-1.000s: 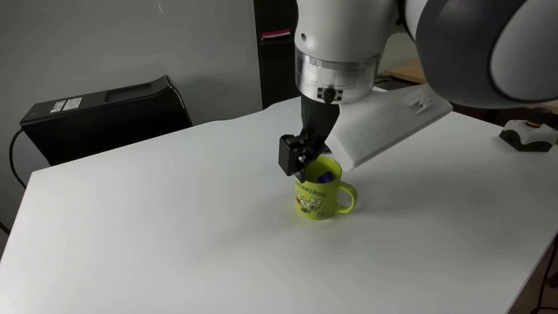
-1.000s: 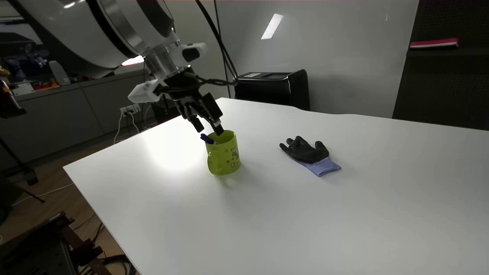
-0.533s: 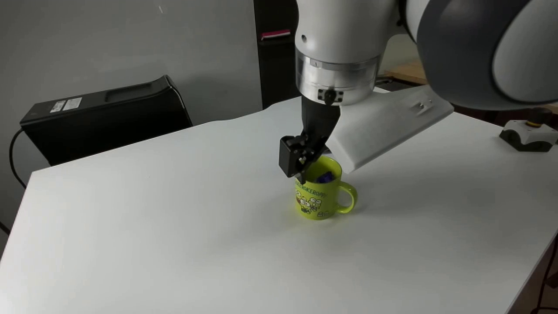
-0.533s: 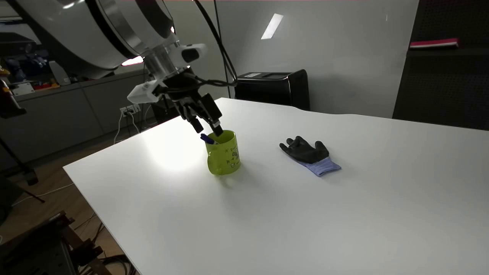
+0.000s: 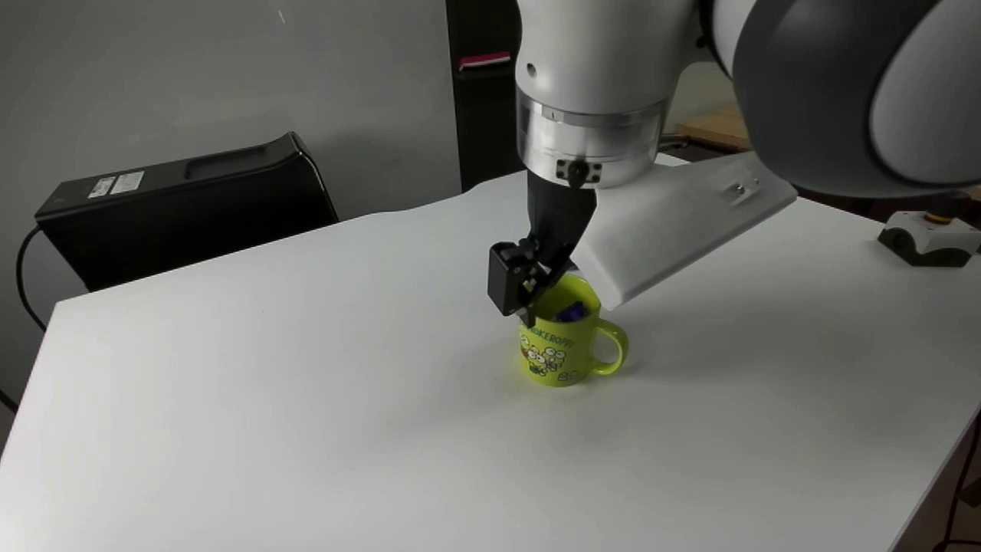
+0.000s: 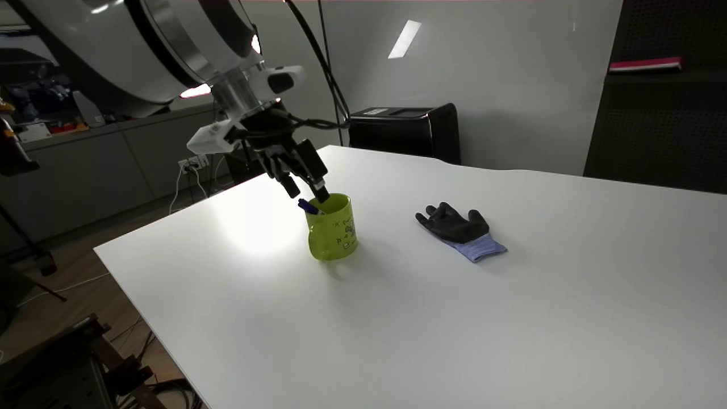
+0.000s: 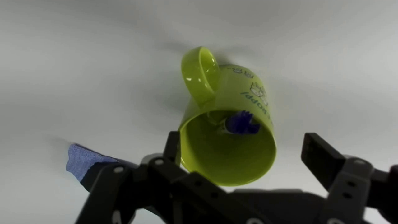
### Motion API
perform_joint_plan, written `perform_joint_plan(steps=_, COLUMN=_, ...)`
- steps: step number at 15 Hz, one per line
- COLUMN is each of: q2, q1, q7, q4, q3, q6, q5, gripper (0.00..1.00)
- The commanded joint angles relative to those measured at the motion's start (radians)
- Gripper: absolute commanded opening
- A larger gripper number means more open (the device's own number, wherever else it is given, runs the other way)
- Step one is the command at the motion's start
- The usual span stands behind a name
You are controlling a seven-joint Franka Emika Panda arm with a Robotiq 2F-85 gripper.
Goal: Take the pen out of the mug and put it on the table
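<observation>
Across the background runs a flat gray wall (image 6: pixel 511 91), and in front of it spreads a broad white table (image 6: pixel 511 341). Over the table reaches a white-and-gray robot arm (image 5: pixel 605 61), bent downward. Just beyond the table's far edge, in both exterior views, stands a bulky black case (image 6: pixel 403 130). The arm ends in a black gripper (image 7: pixel 242 143), tilted downward, its fingers (image 7: pixel 320 158) spread wide apart and gripping nothing. In an exterior view, a black glove (image 6: pixel 452 226) with a blue cuff lies on the table. Near it, a lime-yellow mug (image 6: pixel 332 236) with cartoon figures stands upright beneath the gripper. In the wrist view, one finger overlaps the mug's rim; whether they touch cannot be told. Inside the mug leans a slim pen (image 7: pixel 242 123), its blue end slanting up at the rim near the handle.
</observation>
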Motion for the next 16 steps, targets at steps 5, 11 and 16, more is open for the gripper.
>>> perform_joint_plan(steps=5, q2=-0.023, q1=0.019, q7=0.088, q4=-0.011, q3=-0.022, q6=-0.023, q5=-0.017, gripper=1.0)
perform_joint_plan(steps=11, q2=-0.017, q1=0.021, q7=0.155, q4=-0.01, q3=-0.037, q6=-0.038, q5=-0.025, gripper=1.0)
perform_joint_plan(steps=16, q2=-0.015, q1=0.025, q7=0.172, q4=-0.011, q3=-0.03, q6=-0.049, q5=-0.017, gripper=1.0)
